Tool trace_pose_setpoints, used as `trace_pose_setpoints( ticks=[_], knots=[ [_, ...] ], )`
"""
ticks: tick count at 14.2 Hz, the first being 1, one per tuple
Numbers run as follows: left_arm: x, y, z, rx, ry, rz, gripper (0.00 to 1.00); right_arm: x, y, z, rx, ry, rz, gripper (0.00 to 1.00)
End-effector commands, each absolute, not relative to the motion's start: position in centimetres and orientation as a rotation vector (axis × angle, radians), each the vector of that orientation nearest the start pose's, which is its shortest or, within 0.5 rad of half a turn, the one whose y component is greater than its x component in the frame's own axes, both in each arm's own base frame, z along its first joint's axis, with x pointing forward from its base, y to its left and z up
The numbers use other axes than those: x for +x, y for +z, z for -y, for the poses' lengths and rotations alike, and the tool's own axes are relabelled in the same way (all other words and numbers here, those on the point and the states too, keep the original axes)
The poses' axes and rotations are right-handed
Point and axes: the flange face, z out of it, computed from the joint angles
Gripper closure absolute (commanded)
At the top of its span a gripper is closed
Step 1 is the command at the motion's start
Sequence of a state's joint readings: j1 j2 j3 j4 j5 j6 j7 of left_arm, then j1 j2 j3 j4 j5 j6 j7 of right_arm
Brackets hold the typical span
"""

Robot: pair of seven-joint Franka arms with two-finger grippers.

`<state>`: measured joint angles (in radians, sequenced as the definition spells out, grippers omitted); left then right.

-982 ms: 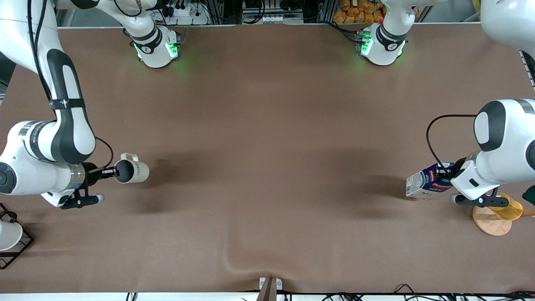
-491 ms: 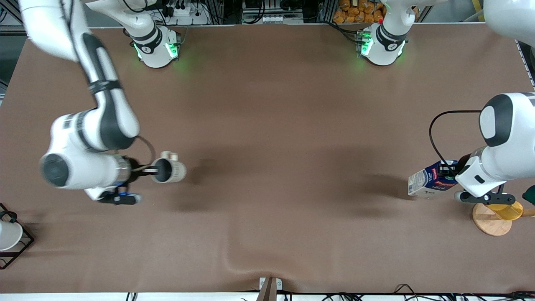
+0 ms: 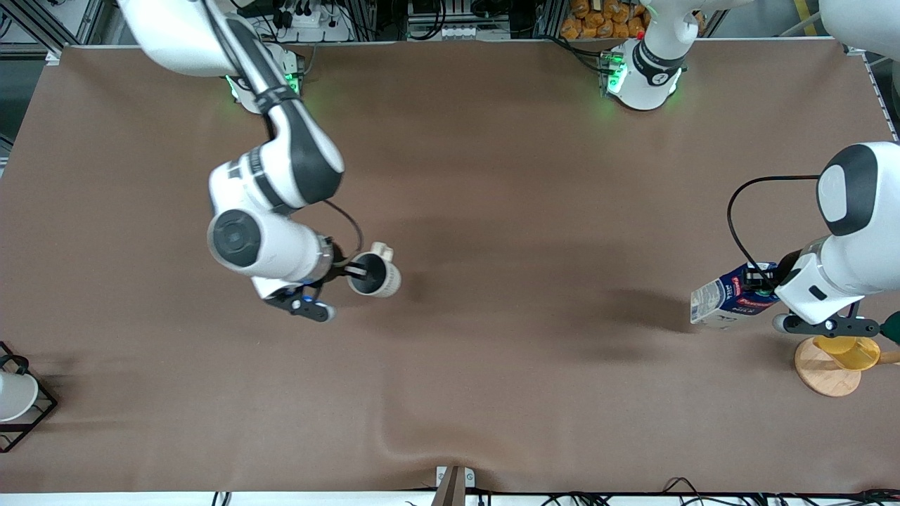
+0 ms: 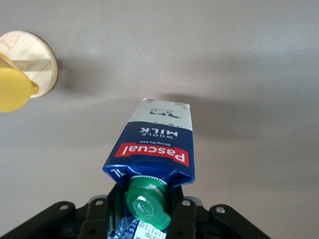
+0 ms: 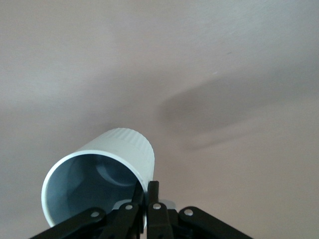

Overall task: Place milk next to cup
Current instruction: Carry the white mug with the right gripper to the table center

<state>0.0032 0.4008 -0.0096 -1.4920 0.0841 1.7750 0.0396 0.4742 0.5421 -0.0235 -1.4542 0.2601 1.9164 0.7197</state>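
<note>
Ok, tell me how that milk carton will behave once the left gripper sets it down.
The milk carton hangs tilted from the left gripper, pinched at its gable by the green cap. Being tall and narrow, it may tip unless released upright. Its flat sides shouldn't roll.

Wide bare table [image 3: 534, 211] between the fingers of the right gripper [image 3: 355, 270], clamped on the rim of the cup [image 3: 376, 275], and those of the left gripper [image 3: 761, 281], clamped on the top of the milk [image 3: 728, 302]. Close beside the left fingers: yellow cup [image 3: 847, 348] on wooden disc [image 3: 826, 372]. Well clear of the right fingers, at the table's edge: black wire rack [image 3: 28, 407] with white object [image 3: 13, 395].
</note>
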Motion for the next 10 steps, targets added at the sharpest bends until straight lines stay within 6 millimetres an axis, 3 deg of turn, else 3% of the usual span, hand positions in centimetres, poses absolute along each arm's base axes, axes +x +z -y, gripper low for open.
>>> trace_pose_setpoints(
  ticks=[1,6,10],
  knots=[
    [65.9,45.1,0.6,-3.095,0.170,-0.121,0.64,61.6,35.3,-36.9,-2.890,0.249,-0.658,1.00],
    [65.6,45.0,2.5,-3.104,0.194,-0.161,0.64,59.2,30.1,-44.4,-2.826,0.140,-0.778,1.00],
    [65.6,45.0,2.6,-3.104,0.197,-0.163,0.64,57.9,27.9,-46.6,-2.823,0.128,-0.787,1.00]
  ],
)
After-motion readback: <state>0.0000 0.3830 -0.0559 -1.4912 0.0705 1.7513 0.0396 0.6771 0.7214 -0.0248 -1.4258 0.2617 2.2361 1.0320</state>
